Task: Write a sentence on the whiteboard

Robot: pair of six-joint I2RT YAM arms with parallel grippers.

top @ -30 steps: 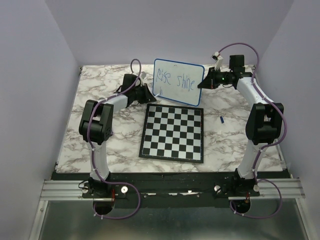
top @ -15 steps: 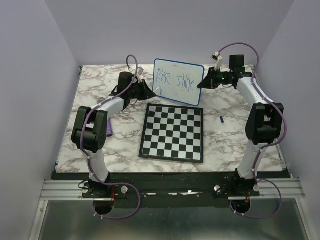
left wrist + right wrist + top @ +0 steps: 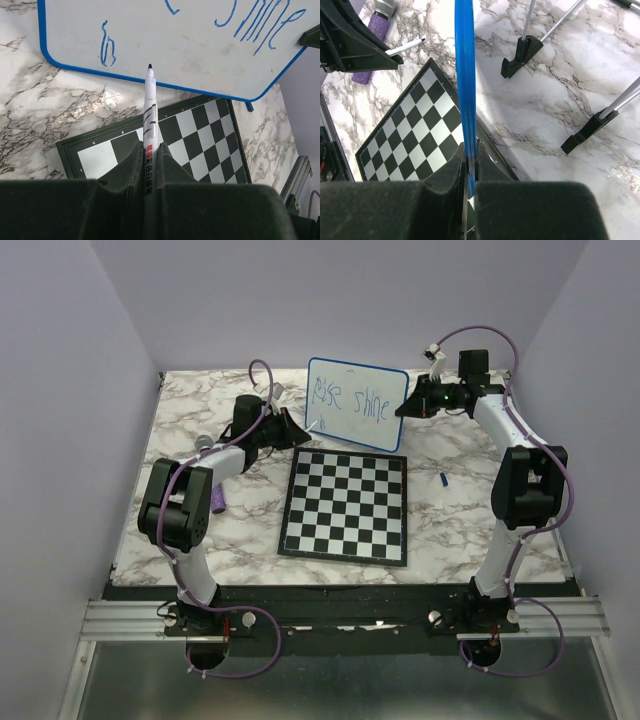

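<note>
Whiteboard [image 3: 357,405] stands upright just past the far edge of the chessboard [image 3: 346,506]. The right gripper [image 3: 470,159] has its jaws pressed together on the thin blue rim at the side nearer the chessboard's right corner. The left gripper [image 3: 148,155], over the chessboard's far left corner, is clamped on a marker [image 3: 149,110] that sticks out a long way beyond the pads. The sentence [image 3: 350,402] has a top line of blue words and one small mark begun beneath it. The marker tip sits just right of that mark, low on the white face and close to the bottom rim. Whether it touches the surface cannot be told.

Several things could spoil the writing. The board is pinched at one edge only, so a firm push from the tip could swing it back or rock it on its feet [image 3: 520,57], bending the strokes. With so much marker past the jaws, side pressure could twist it in the grip. Starting this low, downstrokes may run onto the rim. Too light a touch would leave gaps.
</note>
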